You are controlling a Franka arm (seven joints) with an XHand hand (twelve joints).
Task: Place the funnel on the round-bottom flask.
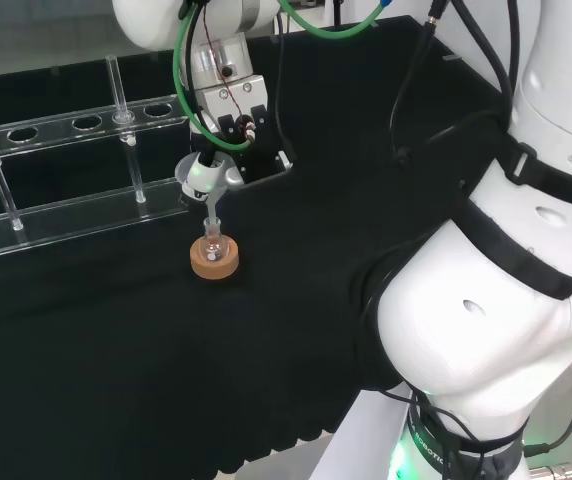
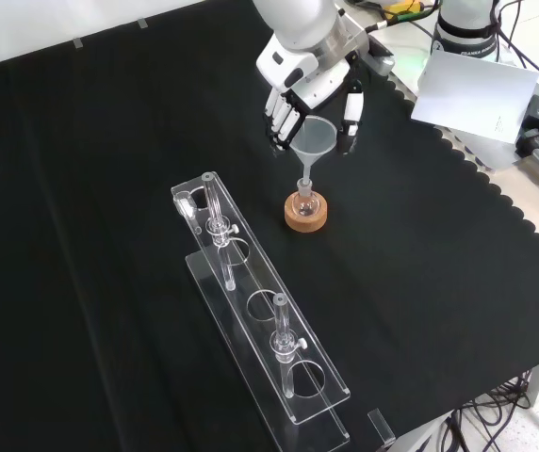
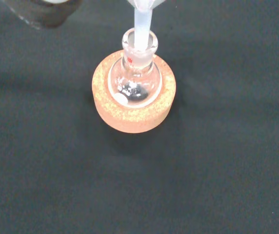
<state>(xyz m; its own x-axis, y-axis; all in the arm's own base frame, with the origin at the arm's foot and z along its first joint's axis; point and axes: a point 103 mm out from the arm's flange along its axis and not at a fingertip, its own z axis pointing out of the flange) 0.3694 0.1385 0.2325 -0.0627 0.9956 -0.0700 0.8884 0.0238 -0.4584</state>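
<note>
Front view shows the hand (image 2: 312, 99) with fingers curled round the funnel (image 2: 313, 139), its stem vertical and entering the neck of the round-bottom flask (image 2: 305, 201) directly below, seated on the cork ring (image 2: 305, 217).

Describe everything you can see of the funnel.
The funnel is translucent, whitish plastic or glass by its look: a wide cone above a narrow stem. It stands upright, the hand curled round its cone. The wrist view shows its stem inside the neck of the round-bottom flask, which sits on a cork ring. The cone does not rest on the neck.
</note>
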